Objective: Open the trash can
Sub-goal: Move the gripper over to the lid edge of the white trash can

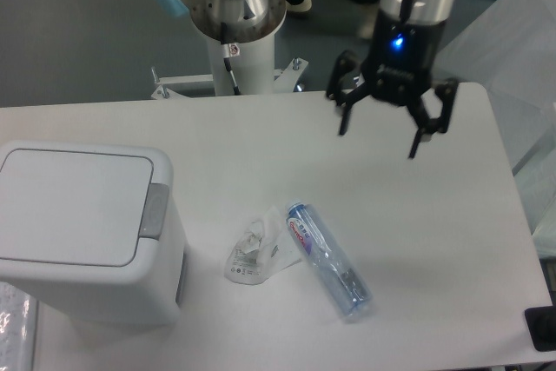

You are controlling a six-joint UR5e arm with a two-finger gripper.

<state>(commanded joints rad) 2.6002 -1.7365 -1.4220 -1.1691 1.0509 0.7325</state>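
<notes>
Approach step. Gripper (379, 134) hangs above the table, jaws spread, holding nothing. Trash can (82, 232) sits well off to their right and nearer the camera, lid shut. Next move, likely: press grey tab (154, 210).

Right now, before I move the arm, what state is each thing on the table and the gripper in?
Trash can: upright, lid shut flat.
Grey button: on the rim, untouched.
Bottle: lying on its side, looks empty.
Clear wrapper: crumpled, lying beside the bottle's cap end.
Gripper: jaws open, holding nothing, above the table far from the trash can.
</notes>
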